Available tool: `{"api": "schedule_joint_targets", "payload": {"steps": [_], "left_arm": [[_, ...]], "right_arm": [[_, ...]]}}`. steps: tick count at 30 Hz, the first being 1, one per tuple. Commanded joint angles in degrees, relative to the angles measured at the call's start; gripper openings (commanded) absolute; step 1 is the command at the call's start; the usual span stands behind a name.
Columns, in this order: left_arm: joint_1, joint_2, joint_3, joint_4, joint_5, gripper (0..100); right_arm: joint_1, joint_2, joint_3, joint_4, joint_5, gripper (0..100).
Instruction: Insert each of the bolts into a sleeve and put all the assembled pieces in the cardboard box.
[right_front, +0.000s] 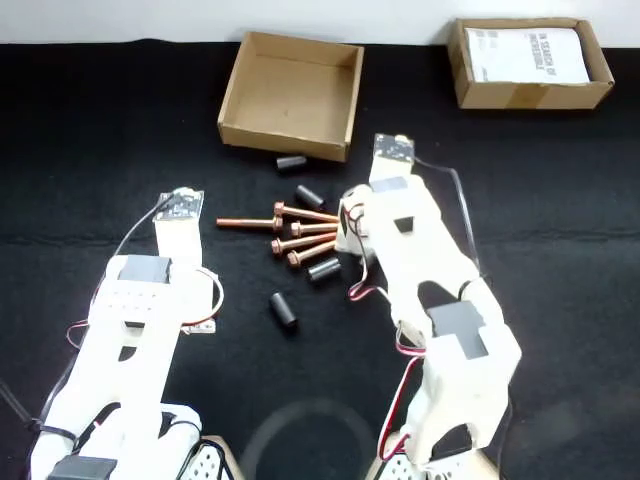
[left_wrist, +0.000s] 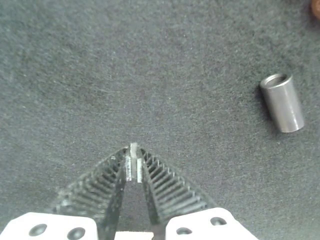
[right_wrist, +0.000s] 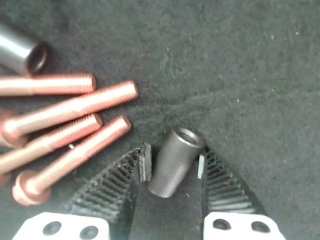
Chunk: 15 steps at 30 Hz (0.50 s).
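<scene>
Several copper bolts (right_front: 300, 235) lie fanned out at the table's middle, their threaded ends toward my right gripper (right_front: 350, 240). In the right wrist view that gripper (right_wrist: 173, 159) is open, its jaws close on either side of a grey sleeve (right_wrist: 172, 175) lying on the cloth beside the bolts (right_wrist: 65, 117). Another sleeve (right_wrist: 22, 50) lies beyond them. My left gripper (left_wrist: 132, 152) is shut and empty over bare cloth, with one sleeve (left_wrist: 283, 102) lying apart from it. More sleeves (right_front: 283, 310) (right_front: 323, 268) (right_front: 309, 196) (right_front: 291, 161) are scattered around the bolts.
The open cardboard box (right_front: 285, 140) stands at the back, just beyond the sleeves, with nothing inside. A second box (right_front: 470, 75) holding a printed sheet sits at the back right. Black cloth covers the table, with free room at left and right.
</scene>
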<state>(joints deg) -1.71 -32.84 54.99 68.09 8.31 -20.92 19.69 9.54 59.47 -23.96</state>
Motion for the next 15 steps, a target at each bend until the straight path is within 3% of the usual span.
{"api": "schedule_joint_targets", "payload": {"steps": [1, 6, 10, 15], "left_arm": [[-0.57, 0.22, -0.22, -0.7, -0.26, 2], [-0.57, 1.19, -0.48, -0.88, -0.26, 2], [-0.48, 5.76, -2.24, -1.85, -0.18, 2], [-0.22, 10.15, -3.74, -2.29, -0.09, 1]], "right_arm": [[0.66, 1.8, -3.82, 0.04, -1.41, 14.4], [0.75, 5.05, -5.23, 0.4, 0.0, 0.5], [0.75, 5.14, -5.41, 2.15, 4.57, 0.7], [2.33, 5.05, -13.58, 10.86, 4.66, 0.7]]}}
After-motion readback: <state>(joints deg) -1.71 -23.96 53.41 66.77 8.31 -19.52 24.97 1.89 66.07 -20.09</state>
